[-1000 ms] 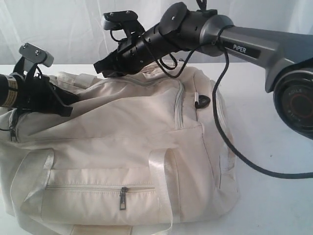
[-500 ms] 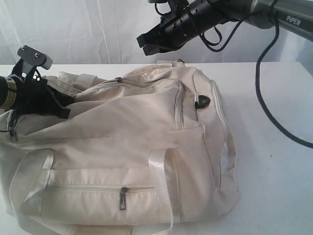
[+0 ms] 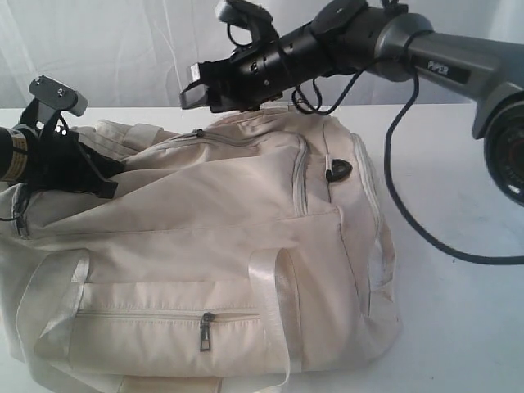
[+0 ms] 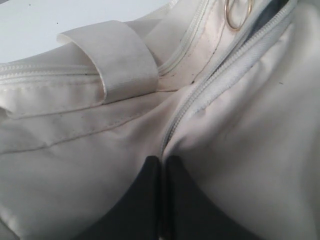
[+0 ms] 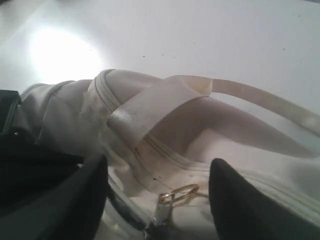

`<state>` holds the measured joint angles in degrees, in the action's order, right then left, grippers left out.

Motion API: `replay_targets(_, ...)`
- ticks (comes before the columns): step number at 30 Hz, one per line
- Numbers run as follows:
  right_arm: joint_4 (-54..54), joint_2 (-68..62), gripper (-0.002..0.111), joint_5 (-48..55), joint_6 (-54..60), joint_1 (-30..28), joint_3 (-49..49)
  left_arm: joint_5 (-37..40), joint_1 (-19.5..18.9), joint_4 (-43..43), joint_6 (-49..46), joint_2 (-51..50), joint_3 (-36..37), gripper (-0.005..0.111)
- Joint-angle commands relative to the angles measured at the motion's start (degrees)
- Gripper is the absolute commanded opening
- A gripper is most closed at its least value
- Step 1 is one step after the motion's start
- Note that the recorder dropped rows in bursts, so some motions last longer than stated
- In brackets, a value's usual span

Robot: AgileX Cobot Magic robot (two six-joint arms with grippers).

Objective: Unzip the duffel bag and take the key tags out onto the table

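At the far left the left gripper (image 3: 105,182) lies low on the duffel bag (image 3: 213,213). Its fingers (image 4: 142,200) are clenched tight together, tips pressed into the cream fabric. Whether a fold is caught between them cannot be told. A grey zipper (image 4: 200,95) starts right at the fingertips and runs away from them. At its far end, well beyond the tips, sits a metal ring pull (image 4: 237,15) beside a sliver of dark lining. A pale webbing handle (image 4: 120,57) arches across the bag off to one side of the fingers.

The bag itself lies on the white table (image 3: 458,311), its front pocket zipped closed, the small pull (image 3: 207,331) hanging mid-pocket.

Further right, the right gripper (image 3: 195,92) hovers just above the bag's top ridge, clear of the cloth. Its fingers (image 5: 85,205) are released and spread wide. The ring pull lies on the fabric in the gap between them, touching neither.
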<state>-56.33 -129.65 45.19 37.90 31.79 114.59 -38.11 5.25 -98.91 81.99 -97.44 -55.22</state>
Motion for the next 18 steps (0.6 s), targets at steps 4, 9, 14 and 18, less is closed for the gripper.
replay_targets(4, -0.8, -2.22, 0.056, -6.89, -2.67, 2.89, 0.02, -1.19, 0.11, -1.03, 0.68, 0.11, 0.46, 0.001)
replay_targets(9, -0.63, -2.93, 0.052, -8.23, -5.23, 3.53, 0.02, -1.19, 0.11, -1.03, 0.68, 0.11, 0.46, 0.001)
replay_targets(14, 0.4, -3.03, 0.052, -7.3, -5.93, 3.53, 0.02, -1.19, 0.11, -1.03, 0.68, 0.11, 0.46, 0.001)
replay_targets(18, 5.85, -3.03, 0.052, -6.41, -8.91, 3.53, 0.02, -1.19, 0.11, -1.03, 0.68, 0.11, 0.46, 0.001)
